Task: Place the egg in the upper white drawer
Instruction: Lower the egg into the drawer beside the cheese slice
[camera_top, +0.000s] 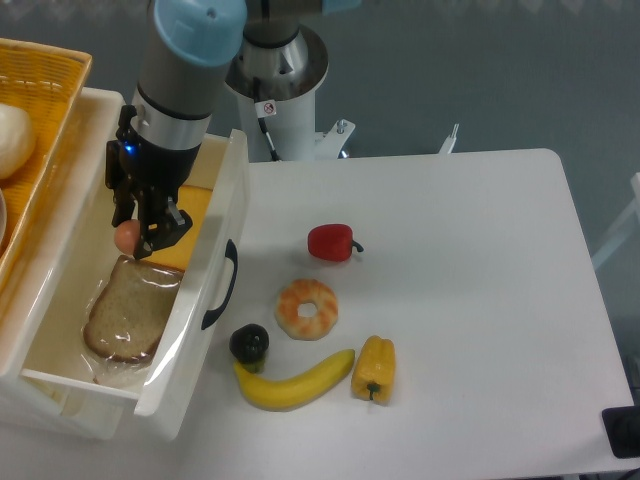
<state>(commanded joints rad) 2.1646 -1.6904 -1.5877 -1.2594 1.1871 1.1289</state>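
Views: one fixed camera only, so no second view shares any part of the scene.
Position: high above the table (470, 300), looking steeply down, almost overhead.
Facing: toward the far side, where the arm's white base post (283, 110) stands at top centre.
Closeness: middling; the whole white tabletop fits in frame.
Left edge: the upper white drawer (195, 330) and the yellow basket (40, 130) are cut off.
Top edge: the arm is cropped.

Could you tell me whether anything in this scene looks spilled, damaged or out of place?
Nothing stands out. The tool holds the egg over the open upper white drawer, above the bread slice; nothing looks spilled or broken.
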